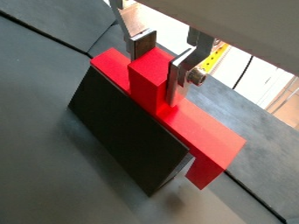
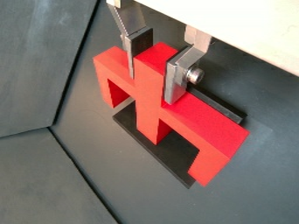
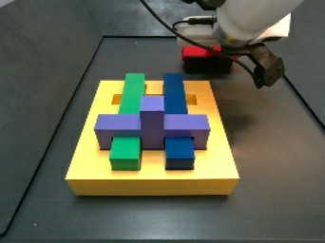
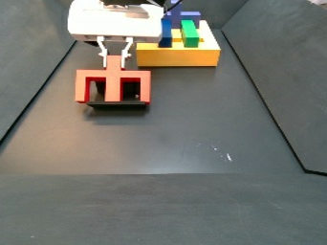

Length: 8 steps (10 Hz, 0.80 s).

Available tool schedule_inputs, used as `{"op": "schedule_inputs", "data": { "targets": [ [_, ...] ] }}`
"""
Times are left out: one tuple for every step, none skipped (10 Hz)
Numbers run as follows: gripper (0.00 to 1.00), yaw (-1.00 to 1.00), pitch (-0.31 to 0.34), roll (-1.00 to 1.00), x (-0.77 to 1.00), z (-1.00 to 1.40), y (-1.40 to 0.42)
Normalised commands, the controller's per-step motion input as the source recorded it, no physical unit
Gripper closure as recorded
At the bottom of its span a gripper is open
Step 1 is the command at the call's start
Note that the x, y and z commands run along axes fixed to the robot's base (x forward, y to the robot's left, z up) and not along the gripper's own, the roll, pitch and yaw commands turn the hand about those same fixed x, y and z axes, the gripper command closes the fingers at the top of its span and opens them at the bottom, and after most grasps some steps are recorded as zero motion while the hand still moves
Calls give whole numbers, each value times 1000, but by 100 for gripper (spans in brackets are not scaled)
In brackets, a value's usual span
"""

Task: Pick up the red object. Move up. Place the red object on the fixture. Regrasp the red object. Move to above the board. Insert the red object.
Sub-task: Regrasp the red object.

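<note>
bright red three-pronged comb block lying atop small dark box-like fixture, near left. gripper just above, silver plate fingers pinching its middle prong. farther right, large yellow board.

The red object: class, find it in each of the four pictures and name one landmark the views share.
Wrist view: the red object lies mid-frame on the fixture, its middle prong between the gripper fingers.
Wrist view: mid-frame, same grip.
Side view: upper right, mostly hidden behind the fixture and gripper, beyond the board.
Side view: upper left, under the gripper.
Shared landmark: the fixture beneath it.
</note>
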Motion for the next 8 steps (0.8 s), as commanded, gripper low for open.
{"op": "schedule_inputs", "data": {
  "targets": [
    [100, 0, 0, 0, 0, 0, 0],
    [100, 0, 0, 0, 0, 0, 0],
    [100, 0, 0, 0, 0, 0, 0],
    [100, 0, 0, 0, 0, 0, 0],
    [100, 0, 0, 0, 0, 0, 0],
    [100, 0, 0, 0, 0, 0, 0],
    [100, 0, 0, 0, 0, 0, 0],
    [100, 0, 0, 0, 0, 0, 0]
  ]
}}
